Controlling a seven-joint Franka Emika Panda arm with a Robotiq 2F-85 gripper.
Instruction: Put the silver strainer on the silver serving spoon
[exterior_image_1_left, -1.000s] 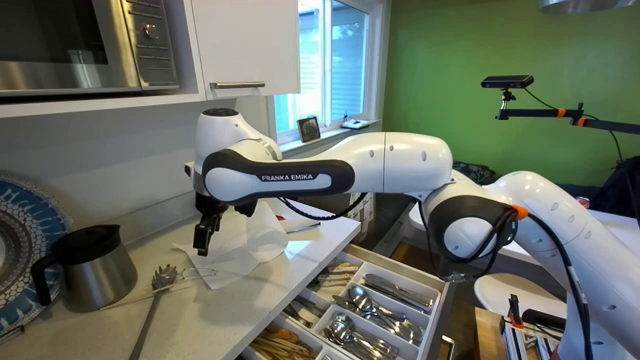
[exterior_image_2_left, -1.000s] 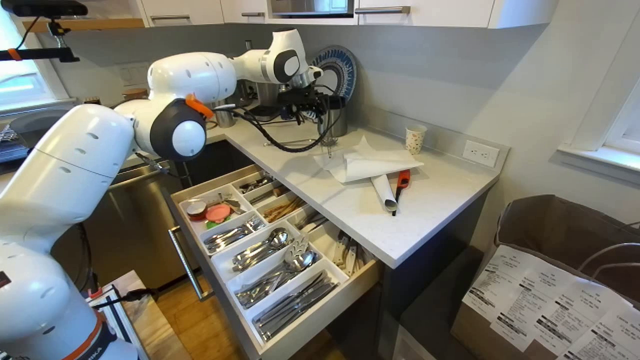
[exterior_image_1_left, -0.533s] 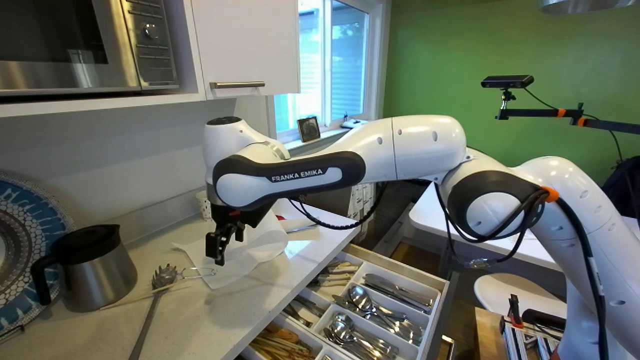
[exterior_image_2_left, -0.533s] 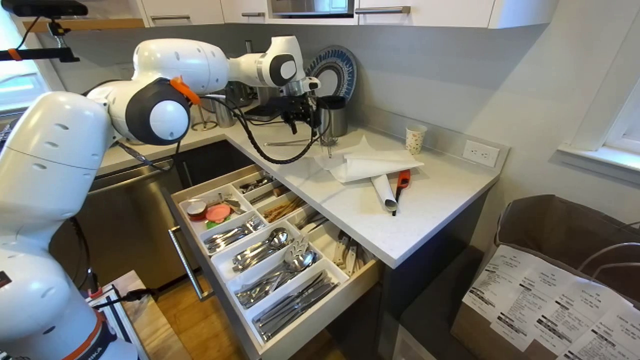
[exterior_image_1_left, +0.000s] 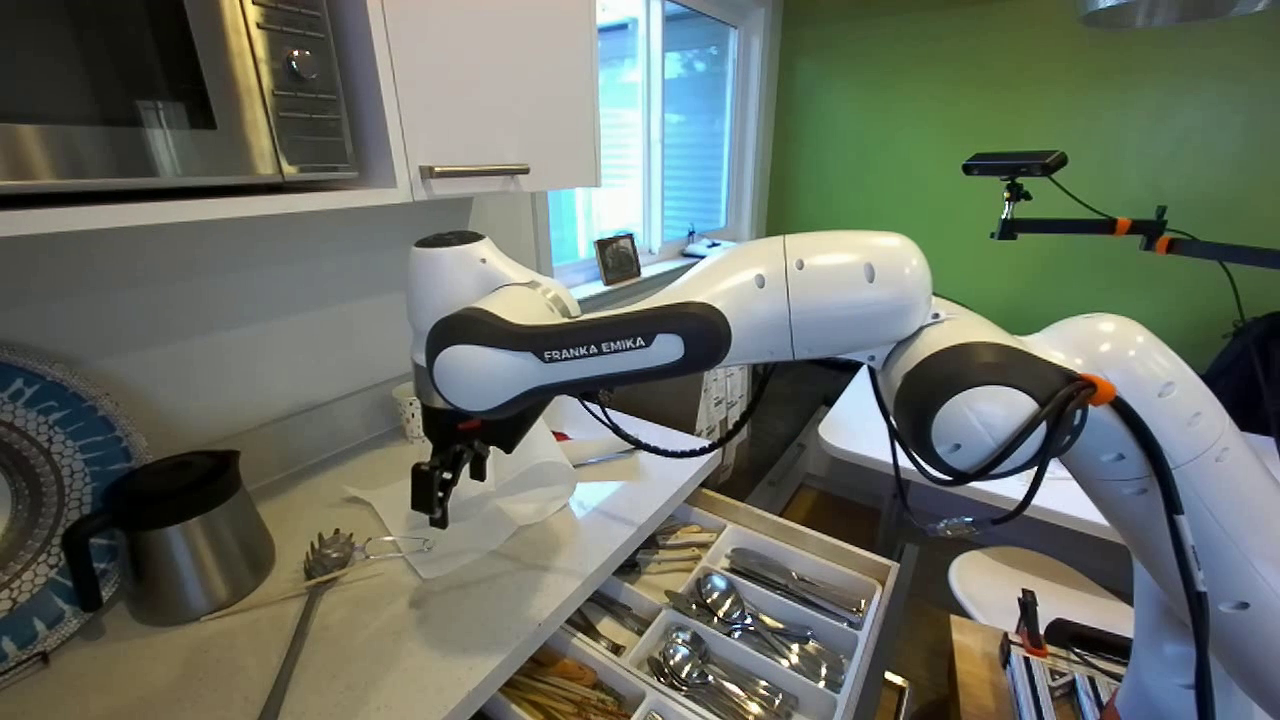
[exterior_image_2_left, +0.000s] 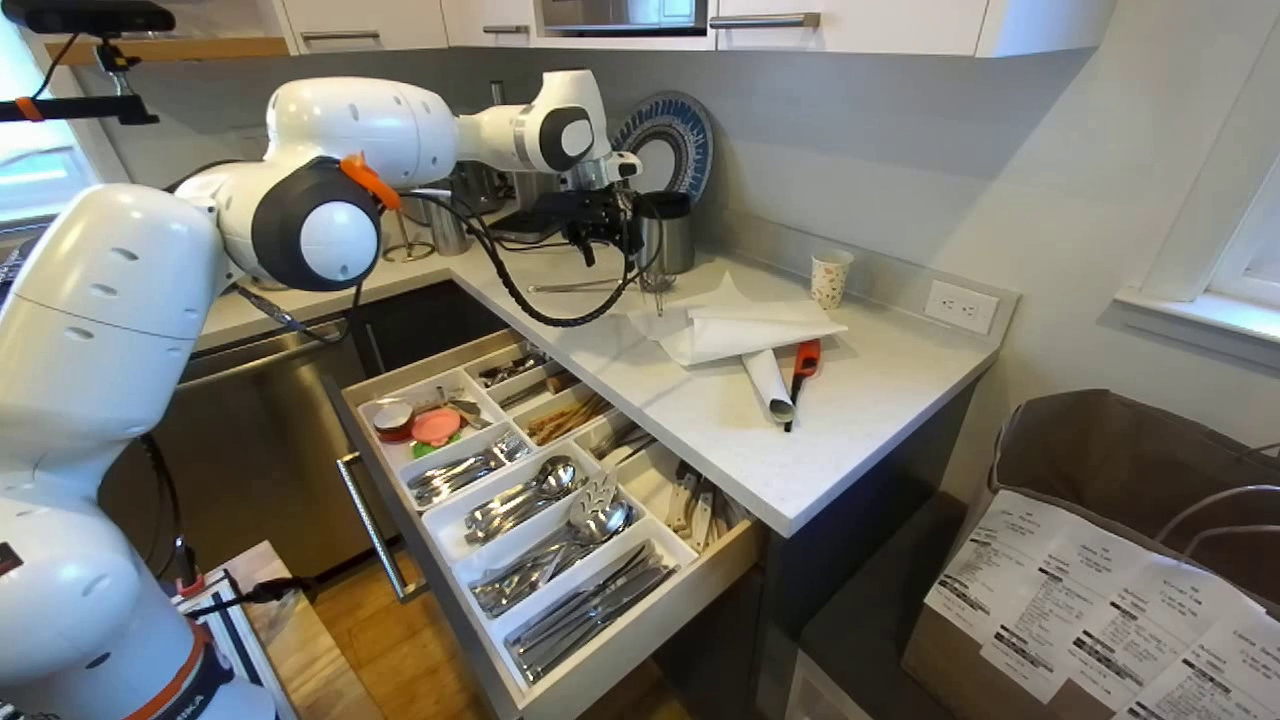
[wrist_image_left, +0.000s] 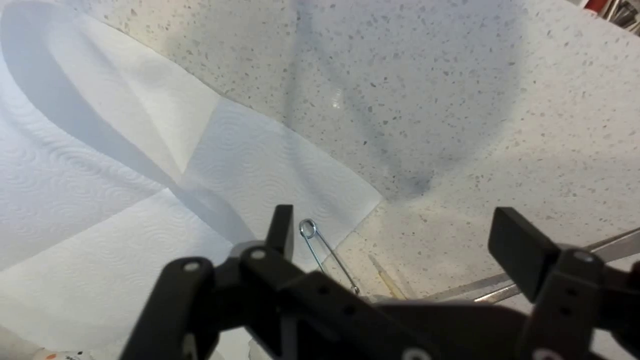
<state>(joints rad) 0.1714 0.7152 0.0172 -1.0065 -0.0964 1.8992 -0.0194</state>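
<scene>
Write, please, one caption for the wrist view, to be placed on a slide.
Open jaws above the counter, with a wire handle and paper towel below.

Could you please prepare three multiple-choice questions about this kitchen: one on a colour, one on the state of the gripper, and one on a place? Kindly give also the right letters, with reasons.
1. What colour is the lid of the metal jug?
A. White
B. Black
C. Red

2. How is the gripper?
A. Open, holding nothing
B. Shut, empty
C. Shut on the lid

3. Where does the patterned cup stand?
A. In the gripper
B. On the lid
C. On the counter, near the wall socket

1 B: the lid looks black in both exterior views.
2 A: the wrist view shows its fingers wide apart.
3 C: an exterior view shows it upright there.
</scene>
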